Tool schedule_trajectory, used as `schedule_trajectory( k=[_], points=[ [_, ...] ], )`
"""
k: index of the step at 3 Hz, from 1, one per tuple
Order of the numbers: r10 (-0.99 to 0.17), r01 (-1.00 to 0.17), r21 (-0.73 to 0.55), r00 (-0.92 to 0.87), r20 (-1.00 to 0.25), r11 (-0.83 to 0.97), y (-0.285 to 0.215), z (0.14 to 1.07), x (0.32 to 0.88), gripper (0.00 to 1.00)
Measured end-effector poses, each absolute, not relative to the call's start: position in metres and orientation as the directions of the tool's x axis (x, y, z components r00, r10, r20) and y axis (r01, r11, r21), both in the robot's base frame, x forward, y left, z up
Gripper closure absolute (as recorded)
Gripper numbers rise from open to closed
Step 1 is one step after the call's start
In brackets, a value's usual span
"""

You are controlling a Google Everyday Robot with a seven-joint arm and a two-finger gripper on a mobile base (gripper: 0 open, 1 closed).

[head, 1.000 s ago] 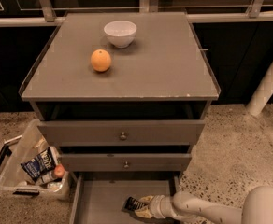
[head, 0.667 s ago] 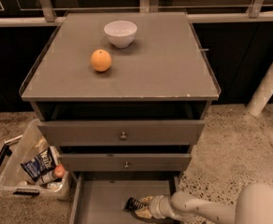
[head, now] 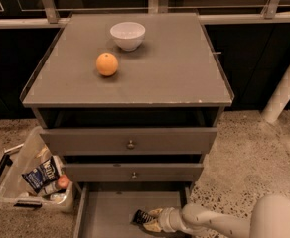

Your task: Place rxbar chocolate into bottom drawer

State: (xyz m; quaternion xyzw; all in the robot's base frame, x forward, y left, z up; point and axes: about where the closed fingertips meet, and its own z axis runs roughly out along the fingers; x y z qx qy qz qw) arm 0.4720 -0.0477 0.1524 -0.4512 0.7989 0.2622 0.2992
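Down inside the open bottom drawer, the gripper releases one end of the rxbar chocolate. The bar juts beyond its fingertips, and the orange sits far above.

We note dim, warm light from overhead. The cabinet top is evenly lit, with soft shadows hugging the orange and the bowl. The bottom drawer lies shaded; the gripper inside it, releasing the rxbar chocolate, shows dully. The background is near black.
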Motion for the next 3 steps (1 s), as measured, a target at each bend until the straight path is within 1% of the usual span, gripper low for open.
schedule_trajectory(
  k=[2,3],
  points=[
    [-0.564,-0.878,0.149,-0.414,-0.715,0.455,-0.0477,0.1524,0.472,0.11],
    [-0.564,-0.878,0.149,-0.414,-0.715,0.455,-0.0476,0.1524,0.472,0.0]
  ],
)
